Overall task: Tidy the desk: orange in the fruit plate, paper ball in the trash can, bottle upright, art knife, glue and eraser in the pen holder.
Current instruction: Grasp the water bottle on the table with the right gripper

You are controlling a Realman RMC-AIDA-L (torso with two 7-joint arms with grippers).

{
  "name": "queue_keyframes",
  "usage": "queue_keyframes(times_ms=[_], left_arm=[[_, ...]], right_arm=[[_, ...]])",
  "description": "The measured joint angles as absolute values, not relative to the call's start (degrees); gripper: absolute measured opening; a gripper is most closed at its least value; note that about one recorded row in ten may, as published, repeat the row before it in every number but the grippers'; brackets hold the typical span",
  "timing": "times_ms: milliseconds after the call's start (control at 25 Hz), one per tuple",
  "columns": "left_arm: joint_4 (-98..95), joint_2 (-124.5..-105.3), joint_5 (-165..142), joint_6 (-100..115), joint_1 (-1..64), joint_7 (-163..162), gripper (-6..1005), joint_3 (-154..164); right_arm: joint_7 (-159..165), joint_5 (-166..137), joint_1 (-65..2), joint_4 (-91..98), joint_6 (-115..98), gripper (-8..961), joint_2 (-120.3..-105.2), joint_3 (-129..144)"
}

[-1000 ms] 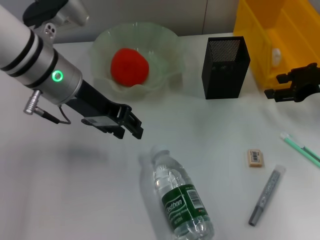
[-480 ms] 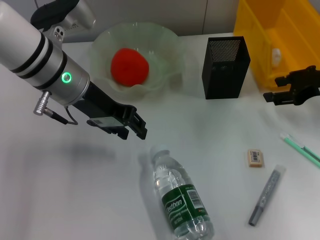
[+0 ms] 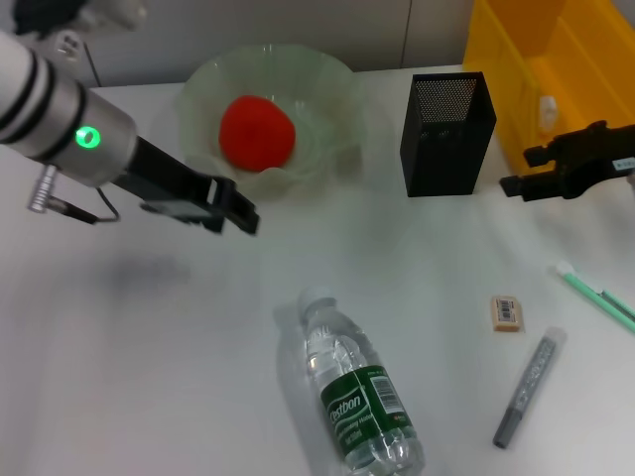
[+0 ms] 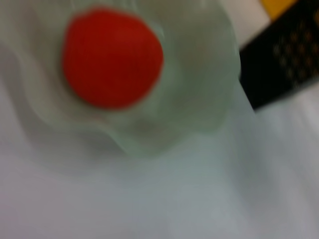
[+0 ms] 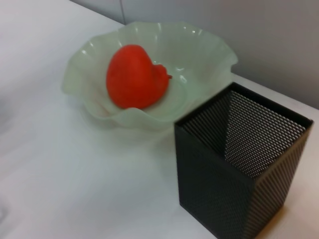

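- We count one orange point(image 3: 257, 132), one fruit plate point(image 3: 337, 84), one bottle point(image 3: 360, 393), one pen holder point(image 3: 446, 133), one eraser point(image 3: 506, 312), two grippers.
- Also one grey pen-shaped item point(image 3: 528, 388) near right, probably the art knife or the glue; we cannot tell which. One green-and-white stick point(image 3: 596, 295) at the right edge.
- Surface: plain white desk point(image 3: 149, 377), matte. Grey wall behind, yellow bin point(image 3: 556, 69) far right.
- Orange sits inside the fruit plate, far left-centre. Plate is pale green, translucent, with a wavy rim.
- Bottle is clear plastic with a green label, lying on its side near centre, cap end pointing far-left.
- Pen holder is black mesh, square, upright, just right of the plate, apart from it.
- Eraser is small, tan, flat on the desk, between the bottle and the green stick.
- Left gripper point(image 3: 236, 210) hovers over the desk just near of the plate; fingers are partly open, holding nothing.
- Right gripper point(image 3: 524, 171) hangs right of the pen holder, in front of the yellow bin; fingers parted, holding nothing.
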State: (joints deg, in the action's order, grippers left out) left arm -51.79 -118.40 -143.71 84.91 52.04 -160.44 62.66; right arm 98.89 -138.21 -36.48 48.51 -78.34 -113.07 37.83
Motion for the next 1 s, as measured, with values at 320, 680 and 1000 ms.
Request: queue_keyframes(times_ms=[320, 680, 1000], left_arm=[[-53.3, -117.97, -140.5, 83.1, 49.2, -147.8, 464, 52.1], [-53.3, -116.48, -140.0, 82.7, 48.8, -143.4, 465, 50.6], [-53.6, -116.3, -140.0, 83.0, 48.1, -142.7, 464, 49.4]], right_arm=[[121.6, -143.2, -33.4, 69.7, -81.1, 618, -118.84, 50.7], [143.6, -143.6, -37.0, 76.2, -87.1, 617, -118.78, 55.1], [152.5, -142.5, -40.2, 77.1, -93.4, 617, -119.06, 55.9]])
